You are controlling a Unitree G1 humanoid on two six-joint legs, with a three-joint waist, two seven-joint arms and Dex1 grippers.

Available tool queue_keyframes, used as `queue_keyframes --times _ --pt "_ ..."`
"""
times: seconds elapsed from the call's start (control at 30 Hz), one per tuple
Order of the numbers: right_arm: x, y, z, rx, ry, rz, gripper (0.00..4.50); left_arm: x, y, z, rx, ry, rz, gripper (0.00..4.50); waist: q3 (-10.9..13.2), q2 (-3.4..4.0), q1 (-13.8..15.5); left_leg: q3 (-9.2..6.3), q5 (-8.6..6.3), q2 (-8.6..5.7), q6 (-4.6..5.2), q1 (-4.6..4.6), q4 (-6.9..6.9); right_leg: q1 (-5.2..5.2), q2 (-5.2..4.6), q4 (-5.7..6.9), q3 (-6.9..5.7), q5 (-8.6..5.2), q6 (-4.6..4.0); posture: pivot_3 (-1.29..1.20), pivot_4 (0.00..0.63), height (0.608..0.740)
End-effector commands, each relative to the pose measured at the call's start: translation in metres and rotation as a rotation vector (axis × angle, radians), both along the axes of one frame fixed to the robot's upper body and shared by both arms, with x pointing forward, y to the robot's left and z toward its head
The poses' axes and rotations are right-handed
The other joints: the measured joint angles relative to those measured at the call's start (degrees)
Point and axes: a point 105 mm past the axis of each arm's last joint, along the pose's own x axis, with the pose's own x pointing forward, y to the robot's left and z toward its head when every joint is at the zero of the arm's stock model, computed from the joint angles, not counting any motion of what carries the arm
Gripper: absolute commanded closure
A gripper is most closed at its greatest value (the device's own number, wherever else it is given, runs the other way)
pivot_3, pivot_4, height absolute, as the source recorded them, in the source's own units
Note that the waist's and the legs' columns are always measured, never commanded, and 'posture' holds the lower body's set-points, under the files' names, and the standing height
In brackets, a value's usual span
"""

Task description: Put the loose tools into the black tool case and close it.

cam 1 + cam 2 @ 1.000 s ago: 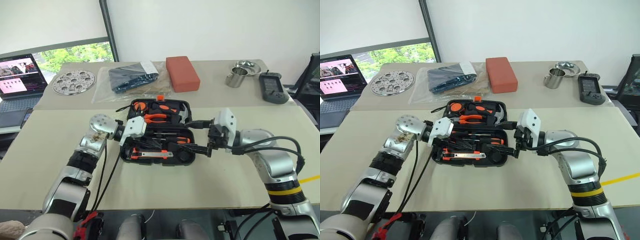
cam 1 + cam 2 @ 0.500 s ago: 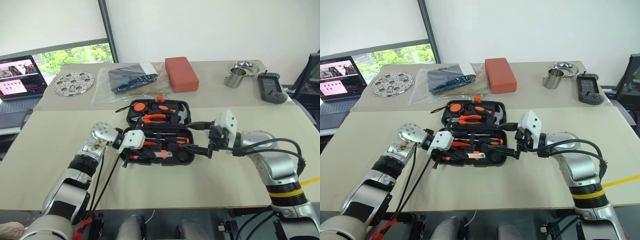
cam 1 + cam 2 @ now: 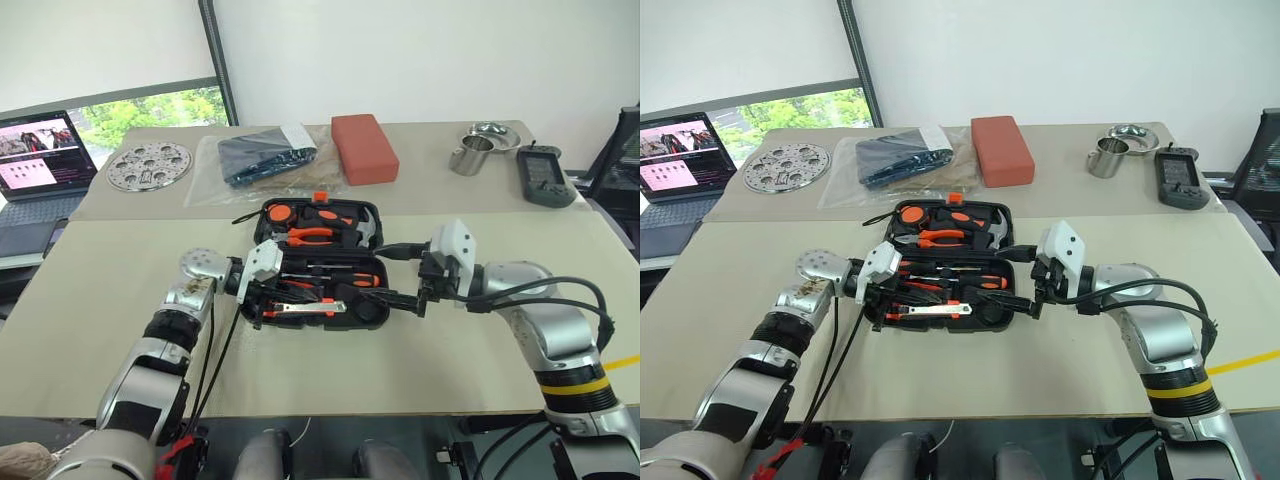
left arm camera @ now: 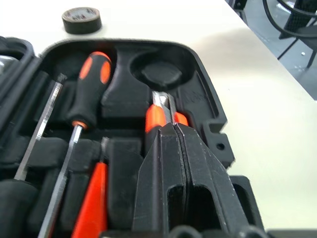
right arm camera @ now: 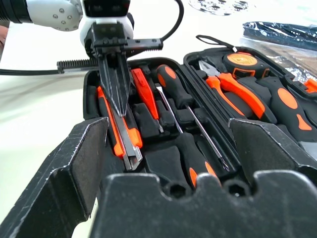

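The black tool case [image 3: 322, 215] lies open in the middle of the table, its lid half away from me. In the lid sit pliers [image 5: 233, 91] and a tape measure [image 5: 241, 59]. The near half holds two screwdrivers [image 5: 174, 85], an orange tester screwdriver [image 5: 143, 91] and the utility knife [image 5: 124, 141]. My left gripper [image 5: 124, 115] is shut, and its tips rest on the knife [image 4: 157, 113] in the case's front slot. My right gripper [image 3: 396, 275] stands open at the case's right end, holding nothing. The black tape roll [image 4: 82, 20] lies on the table just off the case's right end.
Along the back of the table are a perforated metal disc [image 3: 148, 165], a dark blue item in a clear bag [image 3: 265, 157], a red block [image 3: 364, 147], a metal cup [image 3: 470, 156], a bowl [image 3: 497, 131] and a black handset [image 3: 546, 176]. A laptop [image 3: 38, 160] stands at the far left.
My left gripper has rolled a little over the near half of the case and stays shut. The right gripper has kept still and open.
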Motion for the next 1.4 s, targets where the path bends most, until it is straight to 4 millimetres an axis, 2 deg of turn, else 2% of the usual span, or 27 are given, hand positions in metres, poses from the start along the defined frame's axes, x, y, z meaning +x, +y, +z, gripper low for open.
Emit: queue_keyframes --times 0.03,0.33,0.47,0.77,0.83,0.97,1.13,1.2,1.4 --pt "-0.002 0.0 0.011 -0.001 -0.06 0.009 0.0 0.003 -0.001 0.008 0.007 -0.071 -0.014 4.45 0.0 0.0 -0.04 0.0 0.0 0.0 0.0 0.0 0.0 0.0 0.0 -0.01 0.0 0.0 0.0 0.0 0.15 0.74" --pt "-0.002 -0.003 0.011 -0.006 -0.059 0.002 0.0 0.014 0.005 -0.017 0.183 -0.16 0.018 4.45 0.0 -0.01 0.09 -0.02 0.0 -0.05 0.0 0.03 0.0 0.04 -0.01 -0.03 0.02 0.0 0.0 0.0 0.15 0.74" --pt "-0.003 -0.003 0.011 -0.007 -0.058 0.001 0.0 0.017 0.004 -0.022 0.212 -0.173 0.024 4.45 0.0 0.0 0.07 -0.03 0.0 -0.08 0.0 0.08 0.0 0.09 -0.03 -0.02 0.03 0.0 0.0 0.0 0.15 0.74" --pt "-0.003 -0.005 0.012 -0.013 -0.062 -0.005 0.0 0.0 -0.009 -0.038 0.233 -0.193 -0.114 4.45 -0.01 0.01 0.1 -0.05 0.0 -0.15 0.01 0.07 -0.01 0.09 -0.06 -0.01 0.02 0.0 0.01 0.0 0.15 0.74" --pt "-0.003 -0.006 0.012 -0.014 -0.062 -0.007 0.0 0.006 -0.016 -0.031 0.173 -0.234 -0.072 4.45 -0.02 0.01 0.11 -0.06 -0.01 -0.16 0.01 0.07 -0.02 0.1 -0.07 -0.02 0.02 0.0 0.01 0.0 0.15 0.74" --pt "-0.003 -0.007 0.012 -0.016 -0.06 -0.009 0.0 0.019 -0.031 0.004 -0.052 -0.25 0.02 4.45 -0.01 0.0 0.59 -0.08 -0.02 -0.25 0.03 0.02 -0.01 0.1 -0.17 -0.02 -0.02 -0.03 0.06 0.0 0.15 0.74" --pt "-0.002 -0.005 0.012 -0.017 -0.06 -0.007 0.0 0.021 -0.031 0.018 -0.125 -0.277 0.032 4.45 0.01 -0.02 0.34 -0.09 -0.01 -0.27 0.03 -0.07 0.0 0.02 -0.15 -0.03 -0.03 -0.04 0.08 0.0 0.15 0.74" --pt "-0.002 -0.006 0.013 -0.017 -0.061 -0.007 0.0 0.016 -0.031 0.019 -0.14 -0.247 0.003 4.45 0.01 -0.02 0.01 -0.11 -0.01 -0.25 0.02 -0.05 -0.03 0.02 -0.1 -0.02 -0.02 -0.04 0.08 0.0 0.15 0.74" --pt "-0.003 -0.007 0.012 -0.02 -0.06 -0.009 0.0 0.001 -0.021 -0.005 -0.019 -0.202 -0.091 4.45 0.0 -0.01 -0.09 -0.1 0.0 -0.25 0.0 -0.02 -0.03 0.02 -0.09 -0.02 0.0 -0.04 0.08 0.0 0.15 0.74"
